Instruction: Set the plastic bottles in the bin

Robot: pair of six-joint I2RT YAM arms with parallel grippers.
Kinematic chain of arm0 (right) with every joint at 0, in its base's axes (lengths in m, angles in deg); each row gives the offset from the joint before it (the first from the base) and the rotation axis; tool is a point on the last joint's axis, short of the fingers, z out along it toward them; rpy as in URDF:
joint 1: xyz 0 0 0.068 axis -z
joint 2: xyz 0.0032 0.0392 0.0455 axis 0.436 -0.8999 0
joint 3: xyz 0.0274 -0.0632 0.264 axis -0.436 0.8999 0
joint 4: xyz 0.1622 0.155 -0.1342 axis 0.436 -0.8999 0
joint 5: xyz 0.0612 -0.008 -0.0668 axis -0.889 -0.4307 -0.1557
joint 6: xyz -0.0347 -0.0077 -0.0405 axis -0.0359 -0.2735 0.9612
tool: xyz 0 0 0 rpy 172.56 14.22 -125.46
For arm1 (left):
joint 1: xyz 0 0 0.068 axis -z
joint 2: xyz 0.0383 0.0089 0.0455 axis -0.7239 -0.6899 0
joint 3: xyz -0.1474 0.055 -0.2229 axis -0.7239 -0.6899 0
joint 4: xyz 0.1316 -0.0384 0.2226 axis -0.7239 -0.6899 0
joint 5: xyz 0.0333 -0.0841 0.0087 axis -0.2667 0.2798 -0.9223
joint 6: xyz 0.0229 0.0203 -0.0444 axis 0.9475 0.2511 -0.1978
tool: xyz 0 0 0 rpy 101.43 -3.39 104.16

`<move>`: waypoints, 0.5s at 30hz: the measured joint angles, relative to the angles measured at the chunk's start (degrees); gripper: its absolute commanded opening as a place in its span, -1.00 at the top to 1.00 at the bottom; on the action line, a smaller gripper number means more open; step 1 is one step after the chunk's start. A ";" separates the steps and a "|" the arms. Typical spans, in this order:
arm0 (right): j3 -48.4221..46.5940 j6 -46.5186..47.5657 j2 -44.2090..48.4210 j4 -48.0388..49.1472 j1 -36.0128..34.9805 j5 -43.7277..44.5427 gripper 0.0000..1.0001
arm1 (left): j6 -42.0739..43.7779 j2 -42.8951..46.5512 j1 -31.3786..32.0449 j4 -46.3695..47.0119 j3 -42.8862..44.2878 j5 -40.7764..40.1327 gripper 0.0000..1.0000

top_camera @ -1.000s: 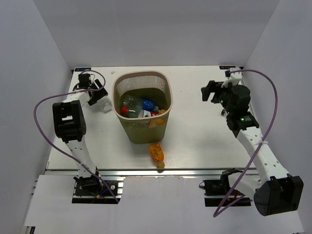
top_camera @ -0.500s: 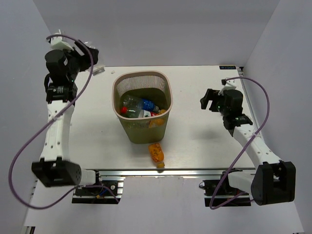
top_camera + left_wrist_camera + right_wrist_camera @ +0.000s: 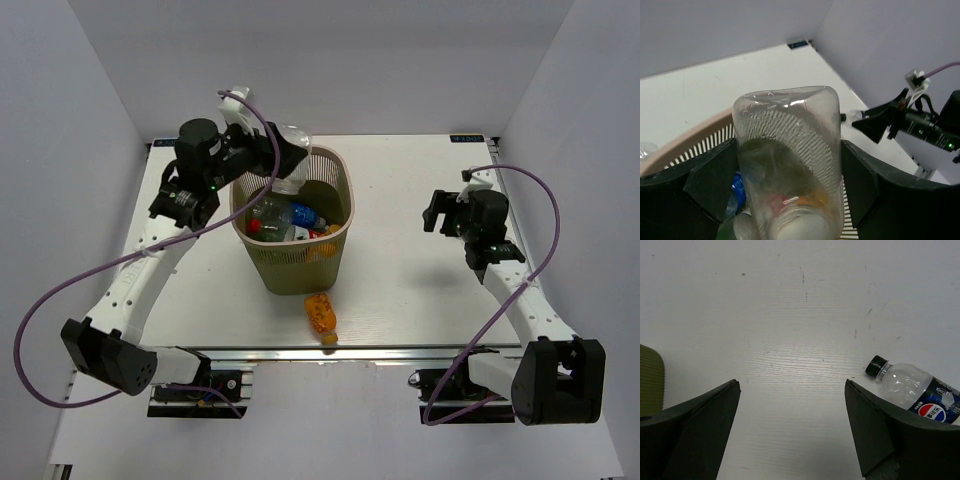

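Left claw (image 3: 284, 163) clamped on the sides of a clear squat plastic bottle (image 3: 788, 145), base pointing away from the wrist. Held high over the olive-tan latticed plastic bin (image 3: 296, 268), above the rim at about 12 o'clock rather than over the middle. Several bottles already lying inside. Right claw (image 3: 433, 210) spread wide, gripping nothing, hovering over the white table (image 3: 400, 290) at 3 o'clock from the bin.

Two left out:
- An orange plastic bottle (image 3: 320, 312), on its side near the bin's foot at 6 o'clock.
- A clear plastic bottle with blue label and black cap (image 3: 912, 392), at 4 o'clock in the right wrist view, outside the gap between the jaws. Not made out in the overhead view.

Likely trouble:
- Release from here may clip the far rim and bounce out toward 12 o'clock. Cause: off-centre hold, light hollow body.
- Thin smooth wall may slip or buckle under the squeeze.
- Arm dipping low may nudge the light bin, shifting or tipping it.
- Right claw dropping straight down would close on bare table. Needs a shift toward 4 o'clock first.
- Round bottle apt to roll if one finger touches before the other.
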 measured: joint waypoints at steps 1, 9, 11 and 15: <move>-0.09 0.66 0.00 -0.48 0.55 0.04 -0.79 | 0.33 -0.55 0.55 -0.55 -0.42 -0.04 -0.87; -11.04 -0.55 -4.46 -8.61 8.66 1.68 -0.79 | 1.86 -1.07 1.14 -1.81 -0.50 -0.70 -0.96; -11.39 -1.62 -4.52 -8.72 10.29 1.92 -0.79 | 2.36 -0.79 1.14 -1.57 -0.50 -0.70 -0.96; -11.37 -4.33 -5.27 -9.25 12.72 2.25 -0.79 | 3.13 -0.70 1.18 -2.01 0.11 -2.60 -0.96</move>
